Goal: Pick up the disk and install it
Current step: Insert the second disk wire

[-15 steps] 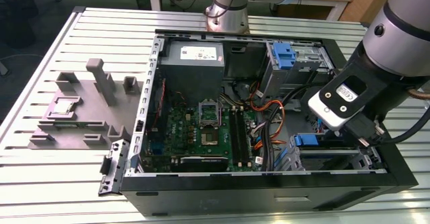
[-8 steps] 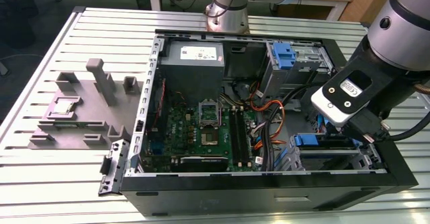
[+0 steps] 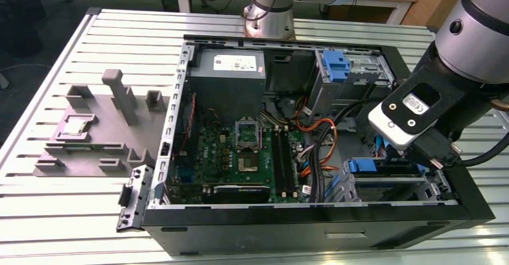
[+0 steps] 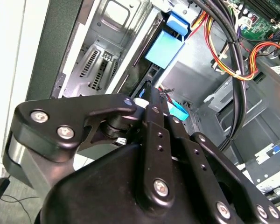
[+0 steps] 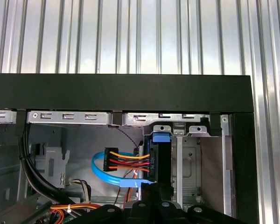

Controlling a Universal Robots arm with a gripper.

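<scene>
You had legible text to log: DELL on the green motherboard. The white sticker [image 3: 228, 63] on the power supply carried print that could not be made out. The same went for the small label [image 3: 414, 103] on the arm's wrist housing and the white lettering on the black connector [image 5: 152, 162].

The worktop [image 3: 95, 217] is seen as pale silver metal, striped along its length by evenly spaced grooves. The computer case [image 3: 318, 232] is black outside, with bare grey steel inside. A green motherboard [image 3: 238, 158] is shown within — crossed by black memory slots. The power supply [image 3: 229, 74] is grey with a white sticker. Blue plastic carrier rails [image 3: 364, 165] are visible, and a lighter blue flat cable [image 5: 105, 172] beside red, orange, yellow and black wires [image 5: 126, 162]. The gripper [image 4: 154, 140] is matte black with silver screws. A grey fixture tray [image 3: 99, 131] is seen — with raised blocks and posts.
</scene>
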